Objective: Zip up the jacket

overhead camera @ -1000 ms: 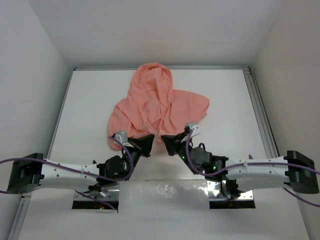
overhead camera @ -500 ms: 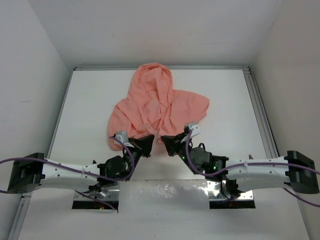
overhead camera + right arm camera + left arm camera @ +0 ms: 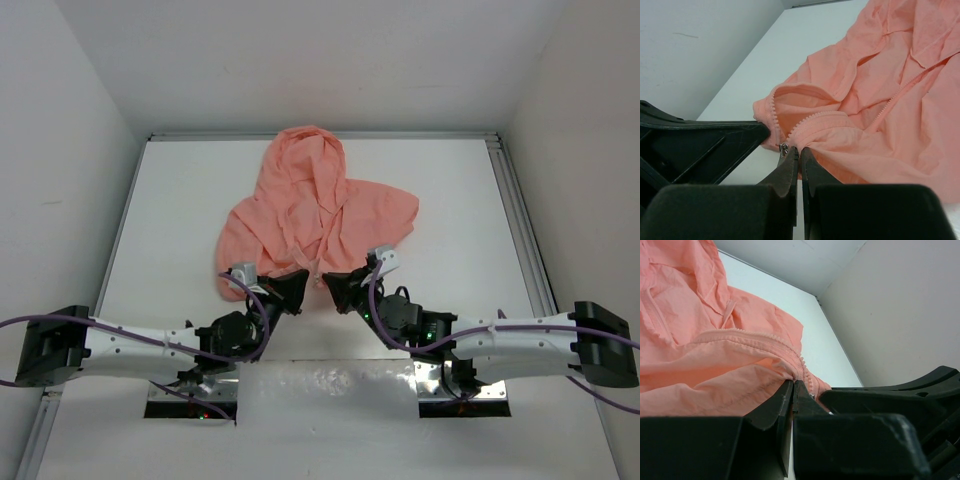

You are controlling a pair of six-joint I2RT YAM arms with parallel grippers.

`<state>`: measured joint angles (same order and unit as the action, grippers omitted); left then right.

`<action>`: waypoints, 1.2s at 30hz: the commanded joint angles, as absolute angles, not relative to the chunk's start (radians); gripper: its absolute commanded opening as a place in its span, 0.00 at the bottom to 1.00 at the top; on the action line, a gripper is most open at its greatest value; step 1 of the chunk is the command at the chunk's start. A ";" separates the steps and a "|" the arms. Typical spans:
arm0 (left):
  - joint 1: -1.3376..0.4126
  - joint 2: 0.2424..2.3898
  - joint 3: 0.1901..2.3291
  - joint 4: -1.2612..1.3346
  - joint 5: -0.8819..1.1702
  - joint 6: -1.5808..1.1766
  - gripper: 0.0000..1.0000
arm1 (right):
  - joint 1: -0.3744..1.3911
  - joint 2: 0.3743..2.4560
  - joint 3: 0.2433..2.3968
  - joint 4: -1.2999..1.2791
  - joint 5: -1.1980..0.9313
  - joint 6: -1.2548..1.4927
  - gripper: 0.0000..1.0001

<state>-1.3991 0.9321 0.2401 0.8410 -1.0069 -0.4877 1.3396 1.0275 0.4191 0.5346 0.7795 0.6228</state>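
The salmon-pink hooded jacket (image 3: 310, 205) lies crumpled on the white table, hood toward the far wall, front unzipped at the near hem. My left gripper (image 3: 297, 283) is shut on the left hem edge by the zipper teeth (image 3: 771, 340). My right gripper (image 3: 334, 284) is shut on the right hem edge, and the metal zipper slider (image 3: 784, 148) sits just left of its fingertips. The two grippers almost touch; each shows in the other's wrist view as a black shape. The jacket also fills the left wrist view (image 3: 685, 350) and the right wrist view (image 3: 890, 110).
The white table (image 3: 170, 220) is walled in by white panels on the left, far and right sides. A metal rail (image 3: 515, 220) runs along the right edge. A shiny foil strip (image 3: 330, 385) lies between the arm bases at the near edge.
Both grippers have stayed almost still at the hem; the jacket has barely shifted.
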 commanded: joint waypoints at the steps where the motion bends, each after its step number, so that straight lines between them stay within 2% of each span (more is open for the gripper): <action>1: -1.408 0.937 0.262 0.870 -1.008 -0.497 0.00 | 1.347 1.011 0.452 0.543 0.776 0.632 0.00; 36: -1.382 0.923 0.259 0.854 -0.988 -0.518 0.00 | 1.347 1.002 0.448 0.548 0.749 0.614 0.00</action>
<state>-1.3914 0.9401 0.2401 0.8383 -0.9981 -0.5053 1.3396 1.0191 0.4191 0.5198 0.7559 0.6182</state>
